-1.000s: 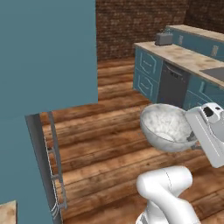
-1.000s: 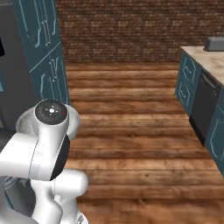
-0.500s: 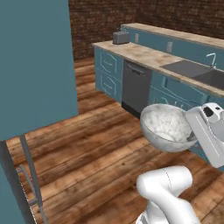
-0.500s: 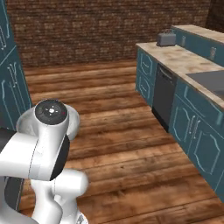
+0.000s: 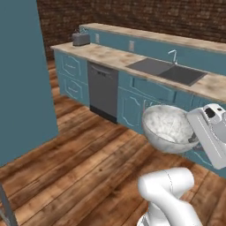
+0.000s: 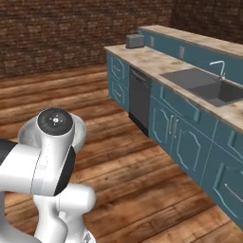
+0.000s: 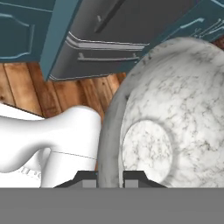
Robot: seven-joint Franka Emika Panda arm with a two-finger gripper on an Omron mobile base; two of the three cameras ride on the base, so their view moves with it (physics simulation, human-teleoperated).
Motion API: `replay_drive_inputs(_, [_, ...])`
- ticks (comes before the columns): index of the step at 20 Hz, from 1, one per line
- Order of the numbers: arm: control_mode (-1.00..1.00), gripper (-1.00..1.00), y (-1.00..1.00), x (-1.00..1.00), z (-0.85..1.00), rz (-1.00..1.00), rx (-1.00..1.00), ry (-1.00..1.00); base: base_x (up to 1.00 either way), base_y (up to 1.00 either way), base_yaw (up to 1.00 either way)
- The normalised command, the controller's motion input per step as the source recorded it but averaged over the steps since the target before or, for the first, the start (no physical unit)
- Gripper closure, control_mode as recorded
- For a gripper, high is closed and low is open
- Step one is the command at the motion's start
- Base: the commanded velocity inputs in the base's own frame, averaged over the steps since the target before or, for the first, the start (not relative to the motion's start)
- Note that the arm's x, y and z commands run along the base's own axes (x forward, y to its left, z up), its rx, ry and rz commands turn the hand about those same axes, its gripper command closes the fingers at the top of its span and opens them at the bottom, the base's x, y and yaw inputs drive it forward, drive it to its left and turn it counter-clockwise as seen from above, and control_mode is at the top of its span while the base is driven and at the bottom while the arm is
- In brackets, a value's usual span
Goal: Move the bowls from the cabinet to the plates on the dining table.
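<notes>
We are in a kitchen with a dark brick back wall and a plank wood floor [image 5: 84,163], facing a run of low teal units under a beige stone counter [image 5: 112,55] with a steel sink [image 5: 170,70], a dark dishwasher front [image 5: 103,90] and a small grey toaster [image 5: 81,39]. Our gripper [image 7: 109,177] is clamped on the rim of the round grey-white marbled stone bowl [image 5: 167,128], one finger inside the wall and one outside, so the bowl is carried in the air above the floor, well clear of the counter. In the hand view the bowl rises straight up and away from our fingertips [image 7: 135,177], its hollow spreading to their right, with the rim pinched edge-on between them. In the left base view the bowl hangs tilted, its mouth turned up and to the side. We judge the coming set-down turns on this: the bowl's base lies beyond the fingers and off to one side, so the wrist must level it over a plate. No plate or dining table is in front of us yet.
</notes>
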Motion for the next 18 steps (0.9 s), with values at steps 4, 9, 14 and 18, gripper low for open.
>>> replay_drive_inputs(4, [1.0,1.0,0.0,0.0,0.0,0.0,0.0,0.0,0.3,-0.16,-0.39])
replay_drive_inputs(9, [1.0,1.0,0.0,0.0,0.0,0.0,0.0,0.0,0.33,-0.16,-0.38])
replay_drive_inputs(14, [1.0,1.0,0.0,0.0,0.0,0.0,0.0,0.0,0.35,-0.13,-0.37])
replay_drive_inputs(18, [1.0,1.0,0.0,0.0,0.0,0.0,0.0,0.0,0.35,-0.1,-0.38])
